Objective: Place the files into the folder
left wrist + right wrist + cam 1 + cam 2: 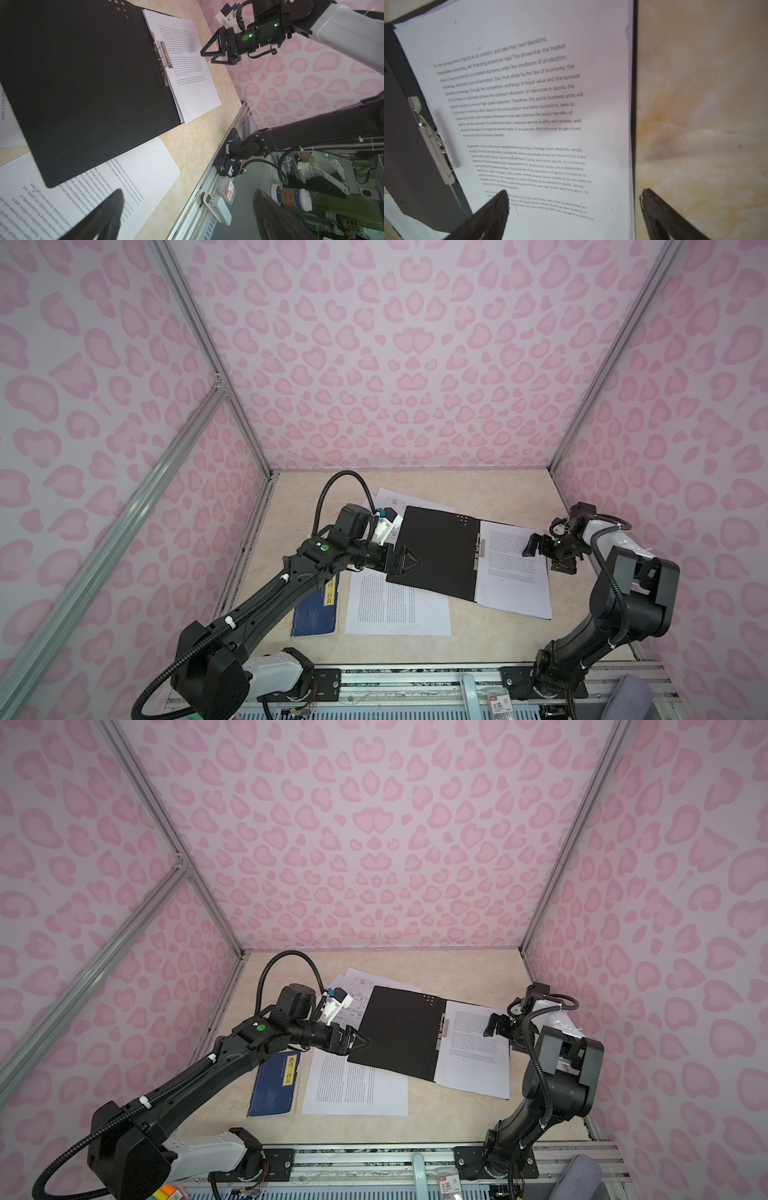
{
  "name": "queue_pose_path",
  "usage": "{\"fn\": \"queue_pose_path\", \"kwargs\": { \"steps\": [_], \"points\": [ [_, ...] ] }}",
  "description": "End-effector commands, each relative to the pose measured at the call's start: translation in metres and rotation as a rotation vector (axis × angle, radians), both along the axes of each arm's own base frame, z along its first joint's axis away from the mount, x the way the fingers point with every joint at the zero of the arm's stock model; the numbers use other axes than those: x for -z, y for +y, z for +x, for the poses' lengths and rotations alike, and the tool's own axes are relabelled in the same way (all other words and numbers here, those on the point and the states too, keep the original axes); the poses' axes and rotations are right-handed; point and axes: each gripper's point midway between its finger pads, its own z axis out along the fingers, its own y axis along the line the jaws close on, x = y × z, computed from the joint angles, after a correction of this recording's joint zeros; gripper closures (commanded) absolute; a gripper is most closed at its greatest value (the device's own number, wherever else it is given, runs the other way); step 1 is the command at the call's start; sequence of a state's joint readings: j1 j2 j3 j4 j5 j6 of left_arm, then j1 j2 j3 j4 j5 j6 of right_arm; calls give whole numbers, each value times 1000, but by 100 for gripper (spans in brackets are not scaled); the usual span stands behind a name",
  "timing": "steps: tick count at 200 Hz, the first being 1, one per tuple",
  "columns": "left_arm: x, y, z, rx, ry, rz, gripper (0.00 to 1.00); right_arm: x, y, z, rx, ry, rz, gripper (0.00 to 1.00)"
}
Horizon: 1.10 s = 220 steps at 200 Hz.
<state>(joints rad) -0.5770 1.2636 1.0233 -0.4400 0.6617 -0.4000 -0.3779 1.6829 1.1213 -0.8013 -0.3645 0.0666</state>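
The folder (436, 556) is lying open on the tabletop (498, 639), black inside facing up. A stack of files (517, 576) is sitting on its right half, beside the metal fastener (480, 549). Another printed sheet (399, 610) is lying partly under the folder's near-left corner, and more sheets (388, 498) are peeking out behind its far-left corner, one of them carrying line drawings. The left hand (409, 563) is hovering at the left edge of the black flap, fingers (112, 209) spread apart and holding nothing. The right hand (533, 546) is hanging over the stack's outer edge — its fingers (497, 207) are standing wide, with nothing between them. A dark blue book (316, 610) is lying just left of the near sheet.
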Motion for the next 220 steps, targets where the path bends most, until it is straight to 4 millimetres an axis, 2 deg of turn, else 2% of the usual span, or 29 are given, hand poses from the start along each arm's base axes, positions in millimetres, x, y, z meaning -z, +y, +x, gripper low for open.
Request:
{"fn": "queue_pose_path", "kwargs": {
  "steps": [1, 15, 40, 67, 80, 101, 124, 152, 175, 194, 197, 220],
  "points": [
    [-3, 4, 5, -16, -50, 12, 2, -15, -7, 11, 64, -63, -20, 1],
    [-3, 8, 10, -38, -65, 32, 2, -30, -10, 16, 91, -108, -38, 1],
    [9, 23, 23, -116, -83, 118, 2, -53, -15, 21, 193, -183, -48, 1],
    [33, 57, 45, -268, 15, 148, 2, -81, 0, 30, 215, -317, -17, 1],
    [46, 77, 61, -363, 108, 120, 2, -93, 17, 39, 198, -402, 19, 1],
    [64, 99, 86, -463, 247, 55, 2, -107, 59, 56, 106, -485, 54, 1],
    [76, 114, 119, -559, 326, -3, 2, -113, 113, 71, -31, -545, 56, 11],
    [96, 127, 167, -660, 343, 59, 2, -97, 184, 82, -237, -555, 55, 24],
    [121, 130, 202, -690, 362, 120, 0, -65, 242, 85, -400, -499, 90, 40],
    [141, 133, 221, -699, 351, 168, 1, -43, 273, 86, -483, -451, 107, 50],
    [134, 132, 230, -695, 320, 164, 1, -38, 279, 85, -500, -440, 110, 51],
    [143, 134, 252, -651, 247, 225, 1, -17, 305, 82, -577, -393, 110, 58]
  ]
}}
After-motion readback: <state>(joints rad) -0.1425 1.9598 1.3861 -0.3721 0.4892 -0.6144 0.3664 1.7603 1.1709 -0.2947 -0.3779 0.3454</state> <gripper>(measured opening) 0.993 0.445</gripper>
